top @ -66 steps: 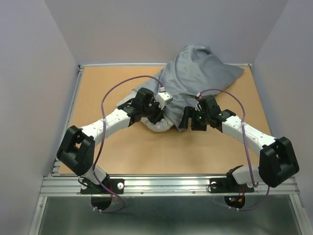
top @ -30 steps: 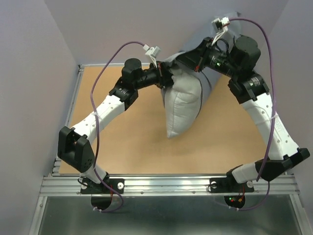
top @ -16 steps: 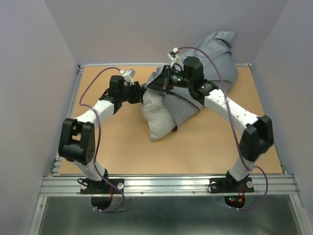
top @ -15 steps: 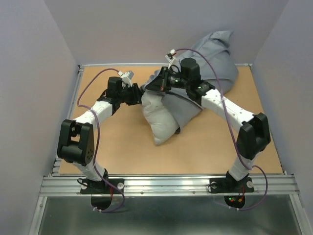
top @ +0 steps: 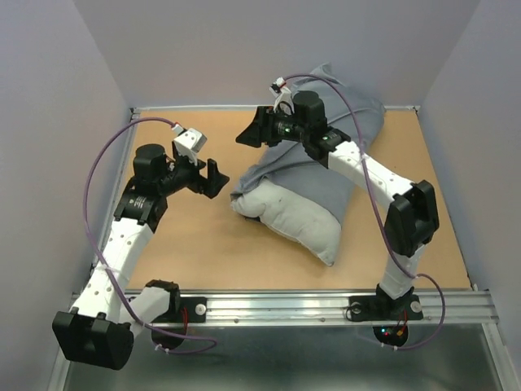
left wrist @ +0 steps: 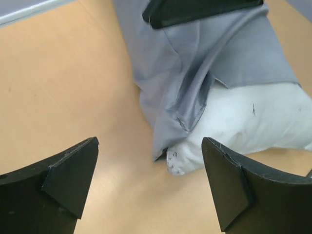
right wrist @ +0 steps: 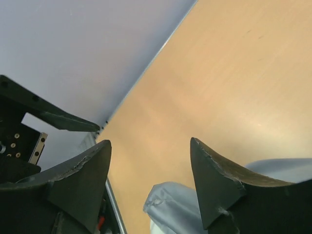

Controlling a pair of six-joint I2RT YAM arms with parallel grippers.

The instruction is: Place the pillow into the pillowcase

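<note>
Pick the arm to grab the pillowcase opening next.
Left, probably: the left gripper, open, faces the pillowcase hem and the pillow corner sticking out; the right gripper hovers above, pointing away.

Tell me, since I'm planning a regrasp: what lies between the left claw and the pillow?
Some bare table and the pillowcase's folded edge, as the left wrist view shows; the open left claw touches nothing.

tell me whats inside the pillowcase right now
The pillow is partly inside the pillowcase: its far part is covered, while its off-white near end sticks out of the opening. How deep it reaches is hidden by the fabric.
</note>
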